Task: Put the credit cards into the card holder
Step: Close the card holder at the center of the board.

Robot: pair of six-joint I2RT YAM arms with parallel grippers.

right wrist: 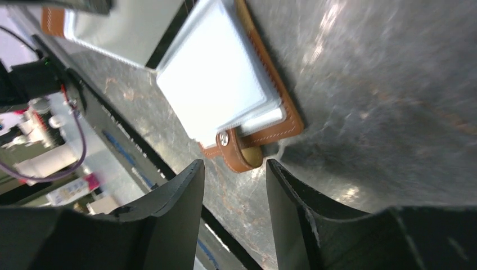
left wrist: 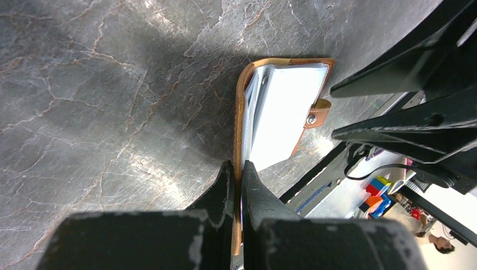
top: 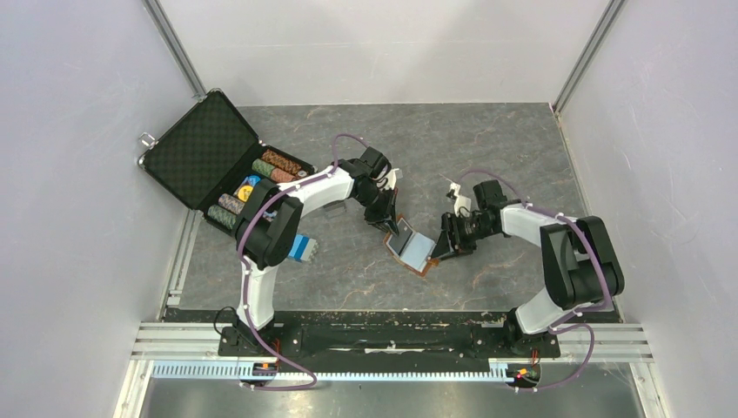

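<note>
I see the card holder (top: 411, 248) open at the middle of the table (top: 487, 148), pale blue inside showing. My left gripper (left wrist: 237, 169) has its jaws pinched on the holder's tan cover edge. My right gripper (right wrist: 233, 166) holds its jaws apart, with the snap tab (right wrist: 233, 149) just ahead of them.

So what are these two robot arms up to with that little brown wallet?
They are working on the card holder, a tan wallet lying open in the middle of the table with its pale inside showing. The left gripper is pinched shut on one leather edge of it. The right gripper is open, with a finger on either side of the snap tab, not gripping it. Neither gripper holds a card at this moment.
</note>
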